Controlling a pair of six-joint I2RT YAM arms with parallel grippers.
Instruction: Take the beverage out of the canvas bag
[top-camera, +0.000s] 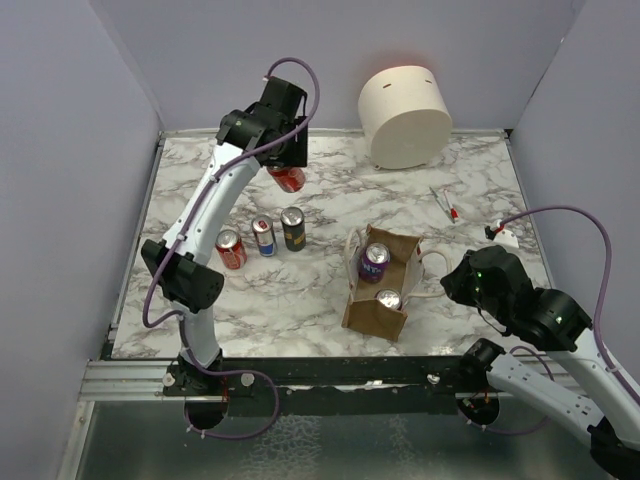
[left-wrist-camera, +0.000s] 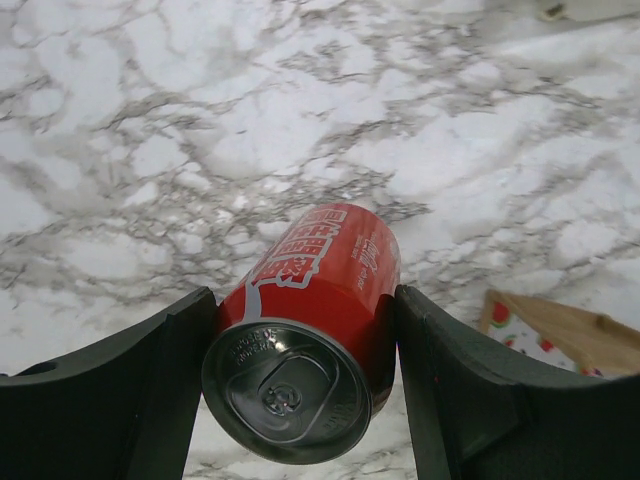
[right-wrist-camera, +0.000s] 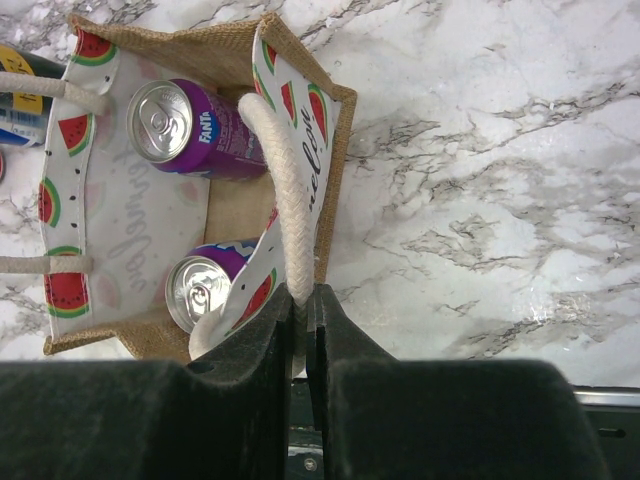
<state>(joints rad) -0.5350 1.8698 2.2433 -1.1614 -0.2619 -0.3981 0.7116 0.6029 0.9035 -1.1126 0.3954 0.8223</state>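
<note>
The canvas bag (top-camera: 372, 310) stands open at the table's front middle, its lining printed with watermelons (right-wrist-camera: 62, 210). Inside it are a purple beverage can (top-camera: 374, 262) (right-wrist-camera: 180, 125) and a second can (top-camera: 388, 300) (right-wrist-camera: 205, 290). My right gripper (top-camera: 452, 283) (right-wrist-camera: 303, 310) is shut on the bag's white rope handle (right-wrist-camera: 285, 190) at the bag's right side. My left gripper (top-camera: 285, 165) (left-wrist-camera: 305, 370) hangs over the back left of the table, shut on a red beverage can (top-camera: 288, 179) (left-wrist-camera: 310, 330) that tilts top-end toward the wrist camera.
Three cans stand left of the bag: a red one (top-camera: 231, 249), a blue-and-white one (top-camera: 264, 236) and a dark one (top-camera: 292, 228). A large cream cylinder (top-camera: 405, 115) sits at the back. A thin pen-like item (top-camera: 443, 203) and a small white object (top-camera: 505, 235) lie at the right.
</note>
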